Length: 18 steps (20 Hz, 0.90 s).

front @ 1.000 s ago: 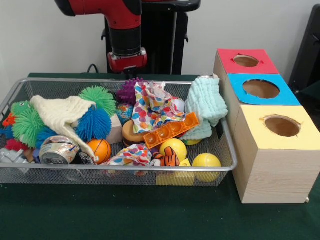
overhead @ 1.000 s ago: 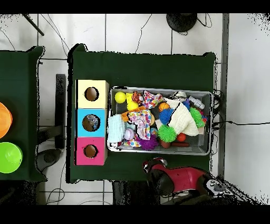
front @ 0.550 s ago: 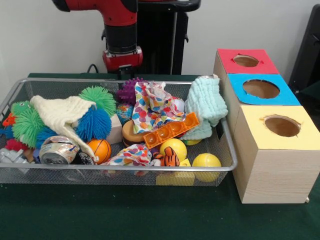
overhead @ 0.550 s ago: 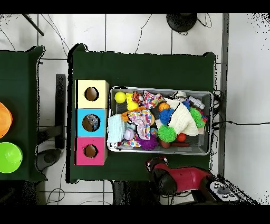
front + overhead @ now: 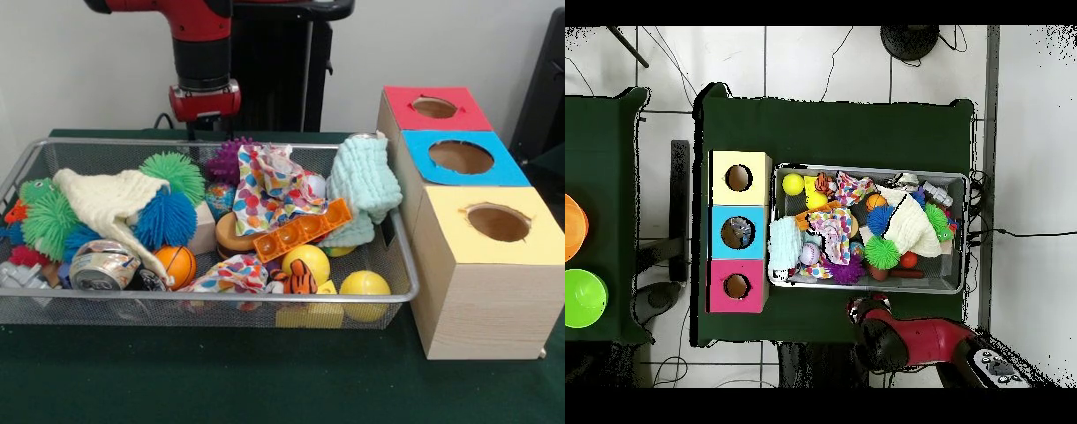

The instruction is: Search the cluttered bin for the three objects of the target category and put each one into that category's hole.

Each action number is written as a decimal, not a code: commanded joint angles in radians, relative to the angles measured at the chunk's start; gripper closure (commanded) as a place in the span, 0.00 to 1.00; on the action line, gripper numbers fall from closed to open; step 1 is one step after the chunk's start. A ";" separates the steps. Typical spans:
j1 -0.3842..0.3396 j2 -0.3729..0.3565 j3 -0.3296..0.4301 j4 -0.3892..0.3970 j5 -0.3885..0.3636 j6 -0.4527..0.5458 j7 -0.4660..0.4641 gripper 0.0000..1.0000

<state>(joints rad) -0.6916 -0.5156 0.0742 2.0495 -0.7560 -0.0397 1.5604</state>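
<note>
Green cloth covers the table, and a pale wall stands behind it. On the cloth sits a wire mesh bin heaped with toys, with three wooden boxes in a row just beside it.

Much is hidden. The red and black arm hangs behind the bin's far rim, and its gripper is mostly masked by the rim and the purple spiky ball; whether its fingers are spread or pressed together cannot be told. In the overhead view the arm shows only as a red mass outside the bin's long edge. A cream knitted cloth drapes over the fuzzy balls, a spotted cloth covers what lies mid-bin, and a mint cloth hangs over the corner nearest the boxes. At the other end, small red and grey items are too tangled to name.

Counted: three boxes, topped red, blue and yellow, each with one round hole. Something dim lies inside the blue hole in the overhead view. Two yellow balls lie at the front, one orange basketball, one crushed can, one orange tray, one tiger figure. Fuzzy balls: two green, at least two blue.
</note>
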 commanded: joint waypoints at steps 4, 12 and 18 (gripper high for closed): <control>-0.073 0.002 0.127 -0.094 -0.042 0.077 0.016 0.00; -0.143 0.016 0.167 -0.098 -0.082 0.120 -0.033 0.00; -0.137 0.022 0.152 -0.082 -0.108 0.106 -0.013 0.00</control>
<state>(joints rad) -0.8284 -0.5143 0.1345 2.0495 -0.8038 -0.0271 1.5604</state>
